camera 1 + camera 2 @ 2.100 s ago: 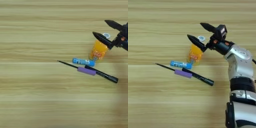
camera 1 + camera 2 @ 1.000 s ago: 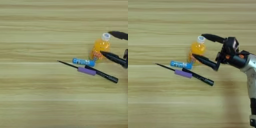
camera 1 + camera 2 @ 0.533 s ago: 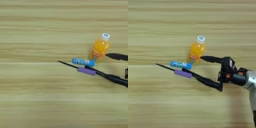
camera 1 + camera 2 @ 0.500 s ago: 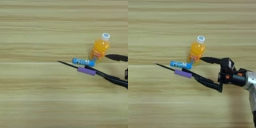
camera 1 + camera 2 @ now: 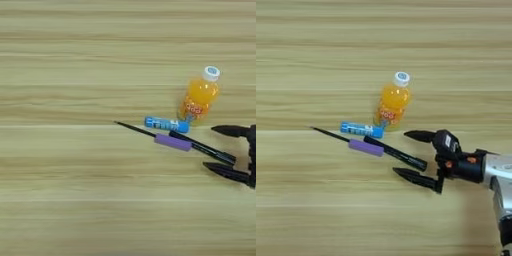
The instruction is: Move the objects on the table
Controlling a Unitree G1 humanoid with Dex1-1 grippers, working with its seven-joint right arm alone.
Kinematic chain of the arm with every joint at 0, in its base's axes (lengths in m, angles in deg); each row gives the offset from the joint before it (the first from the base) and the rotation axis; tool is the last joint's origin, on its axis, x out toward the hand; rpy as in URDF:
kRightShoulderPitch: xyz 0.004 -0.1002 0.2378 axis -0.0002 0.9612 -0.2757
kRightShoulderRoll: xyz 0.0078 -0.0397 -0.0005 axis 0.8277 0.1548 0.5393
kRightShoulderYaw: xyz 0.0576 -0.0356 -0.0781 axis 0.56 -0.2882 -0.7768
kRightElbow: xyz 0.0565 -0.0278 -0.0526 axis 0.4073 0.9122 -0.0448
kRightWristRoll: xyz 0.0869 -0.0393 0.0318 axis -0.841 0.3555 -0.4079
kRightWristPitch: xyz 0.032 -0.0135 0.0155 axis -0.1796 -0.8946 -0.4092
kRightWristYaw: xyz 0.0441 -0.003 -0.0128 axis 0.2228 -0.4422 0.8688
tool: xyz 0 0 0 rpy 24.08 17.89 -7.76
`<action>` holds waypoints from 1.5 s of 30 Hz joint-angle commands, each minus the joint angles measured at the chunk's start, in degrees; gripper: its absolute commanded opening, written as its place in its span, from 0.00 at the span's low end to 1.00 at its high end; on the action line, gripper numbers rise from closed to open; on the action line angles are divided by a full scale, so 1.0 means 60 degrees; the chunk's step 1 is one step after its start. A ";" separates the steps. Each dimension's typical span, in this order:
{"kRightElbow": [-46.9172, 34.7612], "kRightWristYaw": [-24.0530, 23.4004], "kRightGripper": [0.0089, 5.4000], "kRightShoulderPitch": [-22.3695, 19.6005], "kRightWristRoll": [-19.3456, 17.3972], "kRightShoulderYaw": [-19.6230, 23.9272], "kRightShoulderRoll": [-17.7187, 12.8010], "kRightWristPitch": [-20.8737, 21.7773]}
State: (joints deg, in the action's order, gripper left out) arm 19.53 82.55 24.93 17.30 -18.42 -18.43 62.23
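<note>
The end effector [image 5: 406, 155] has been lowered from the juice bottle [image 5: 392, 103] (left standing), fingers spread around the pen [image 5: 391, 151] tip, a pick-up seemingly planned.

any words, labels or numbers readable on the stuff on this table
Orange juice bottle: a red label with markings near its base, too blurred to read.
Blue tube: pale printing along its side, too small to read.
Purple cylinder, black pen, gripper: no text visible.
</note>
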 commanded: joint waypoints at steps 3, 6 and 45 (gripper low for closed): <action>0.0315 -0.0666 0.99 -0.0775 0.0344 -0.0127 -0.0273 0.0703; 0.0571 -0.0783 0.99 -0.0859 0.0446 -0.0227 -0.0263 0.0866; 0.1896 -0.0576 0.59 -0.1272 0.0680 -0.0756 -0.0152 0.0857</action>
State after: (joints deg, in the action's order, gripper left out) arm 32.25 81.12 19.84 20.60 -23.11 -16.68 67.35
